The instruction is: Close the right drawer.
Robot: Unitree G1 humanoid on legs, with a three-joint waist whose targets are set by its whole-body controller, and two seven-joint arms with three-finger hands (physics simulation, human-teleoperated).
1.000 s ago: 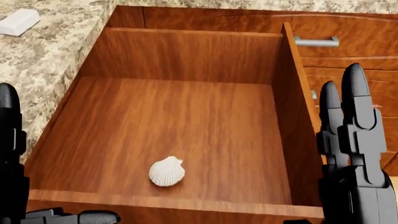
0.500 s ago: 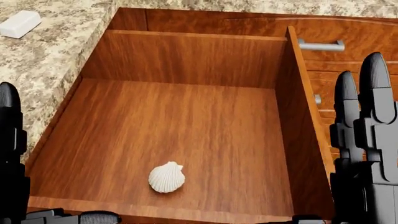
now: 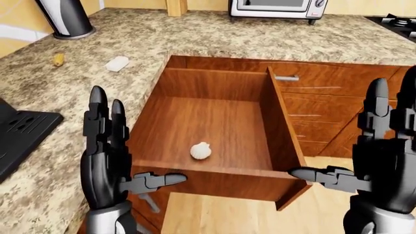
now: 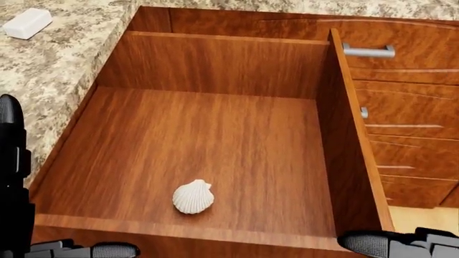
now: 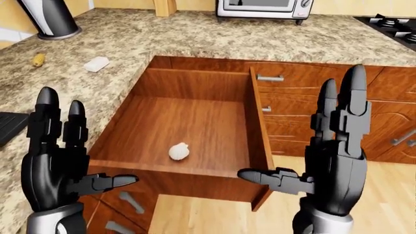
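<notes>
A wooden drawer (image 3: 214, 117) stands pulled far out from the granite counter (image 3: 195, 39). A white scallop shell (image 4: 193, 196) lies on its floor near the front panel (image 3: 214, 178). My left hand (image 3: 110, 156) is open, fingers upright, its thumb (image 3: 156, 180) reaching toward the front panel's left end. My right hand (image 5: 325, 156) is open too, fingers upright, held right of the drawer's right corner, thumb (image 5: 273, 178) pointing at that corner. Neither hand grips anything.
Shut drawers with metal handles (image 4: 368, 51) fill the cabinet face to the right. A white bar (image 3: 117, 63) and a small yellow item (image 3: 58, 59) lie on the counter. A microwave (image 3: 278, 7) stands at the top. A black appliance (image 3: 23, 134) sits left.
In the head view my right hand has shifted right and a little up, so only its thumb tip shows at the bottom right. The picture shifted slightly. Left hand and shell barely moved.
</notes>
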